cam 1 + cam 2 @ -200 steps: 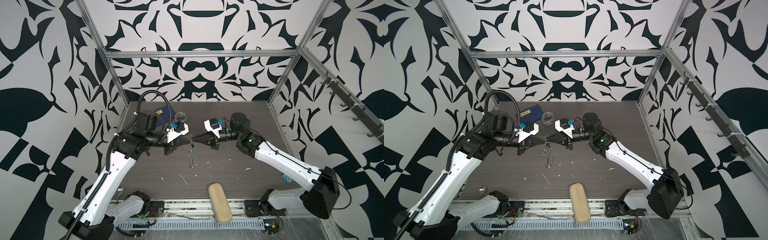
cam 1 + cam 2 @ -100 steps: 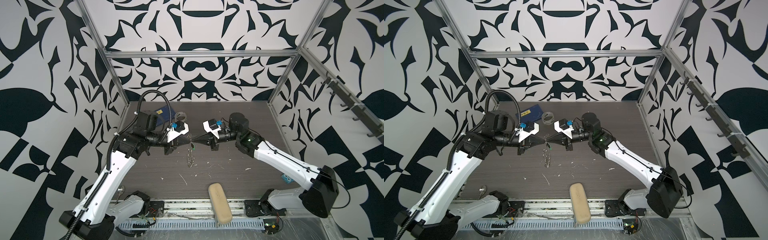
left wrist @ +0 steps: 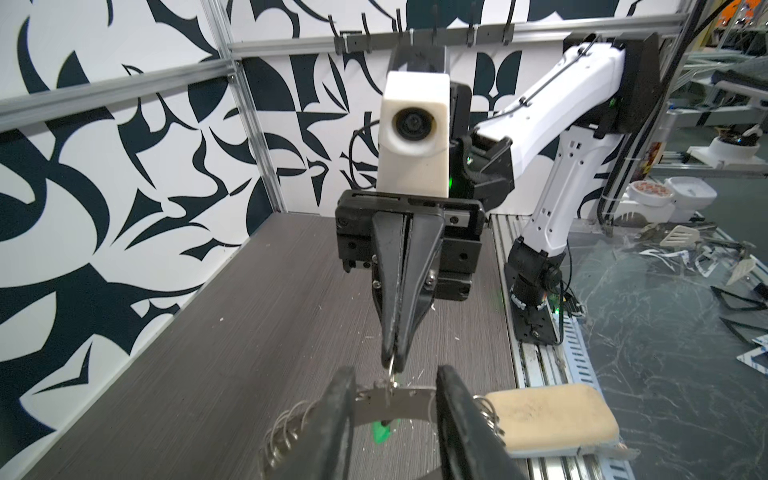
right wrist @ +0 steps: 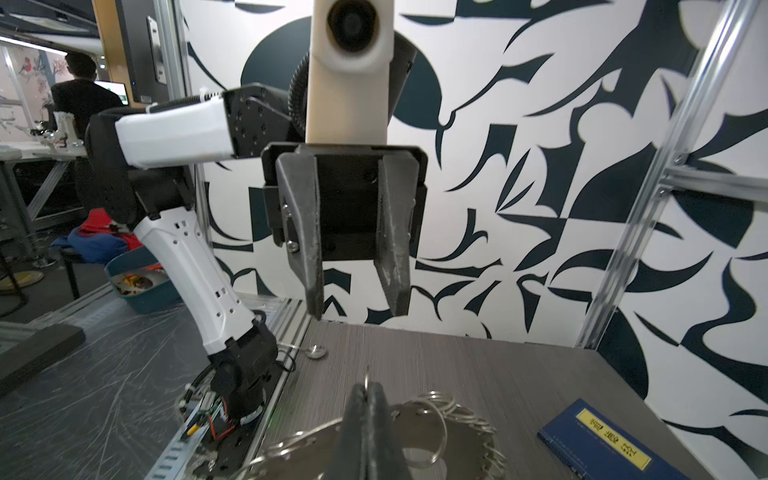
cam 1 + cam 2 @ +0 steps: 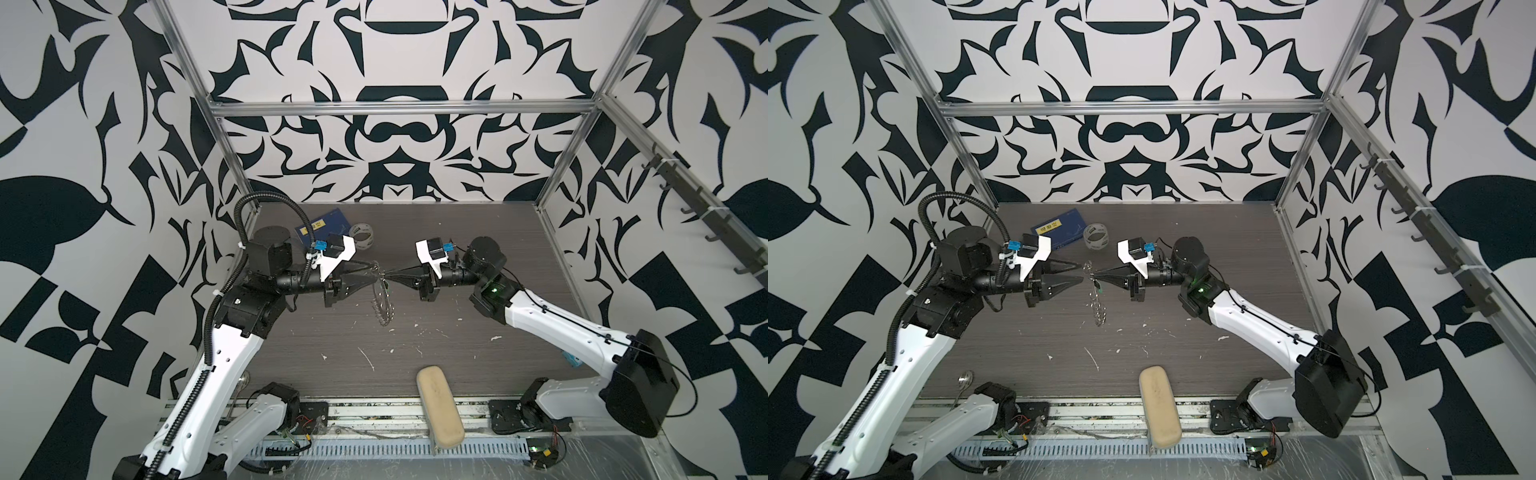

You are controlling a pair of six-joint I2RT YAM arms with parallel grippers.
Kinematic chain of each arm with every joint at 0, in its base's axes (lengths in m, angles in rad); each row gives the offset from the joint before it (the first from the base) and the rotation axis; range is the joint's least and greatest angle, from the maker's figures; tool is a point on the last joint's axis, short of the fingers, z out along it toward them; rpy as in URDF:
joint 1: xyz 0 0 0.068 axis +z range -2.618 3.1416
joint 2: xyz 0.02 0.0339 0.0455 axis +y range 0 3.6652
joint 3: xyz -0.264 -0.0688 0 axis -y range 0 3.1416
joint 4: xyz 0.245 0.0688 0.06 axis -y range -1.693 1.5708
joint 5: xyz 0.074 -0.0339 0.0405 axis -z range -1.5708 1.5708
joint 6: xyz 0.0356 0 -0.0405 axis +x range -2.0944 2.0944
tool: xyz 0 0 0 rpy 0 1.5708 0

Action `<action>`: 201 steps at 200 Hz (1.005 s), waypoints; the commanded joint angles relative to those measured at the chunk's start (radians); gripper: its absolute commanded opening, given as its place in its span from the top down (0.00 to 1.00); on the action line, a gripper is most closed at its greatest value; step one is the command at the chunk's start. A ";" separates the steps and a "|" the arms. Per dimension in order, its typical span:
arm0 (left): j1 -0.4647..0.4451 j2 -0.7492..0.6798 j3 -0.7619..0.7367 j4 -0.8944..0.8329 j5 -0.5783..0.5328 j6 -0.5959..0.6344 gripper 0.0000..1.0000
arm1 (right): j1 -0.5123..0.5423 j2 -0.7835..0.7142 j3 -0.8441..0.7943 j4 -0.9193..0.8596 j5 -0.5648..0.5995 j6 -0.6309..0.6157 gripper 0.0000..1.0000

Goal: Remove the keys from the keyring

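The keyring, a flat grey metal disc fringed with wire loops, hangs edge-on above the table between both arms in both top views. My right gripper is shut on one small wire loop at the disc's top rim, as the right wrist view shows. The disc lies just below those fingers. My left gripper is open. In the left wrist view its fingers stand apart in front of the disc's upper band. A small green key shows through the disc's hole.
A blue book and a clear tape roll lie at the back left of the table. A beige case rests across the front edge. A small metal piece sits at the front left corner. White scraps dot the tabletop.
My left gripper's jaws have opened from shut and released the keyring's rim. The right gripper stays shut on its loop, and the disc still hangs from it.
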 commanded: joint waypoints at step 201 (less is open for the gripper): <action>0.016 0.063 -0.053 0.313 0.162 -0.222 0.72 | 0.014 0.067 -0.005 0.550 0.097 0.276 1.00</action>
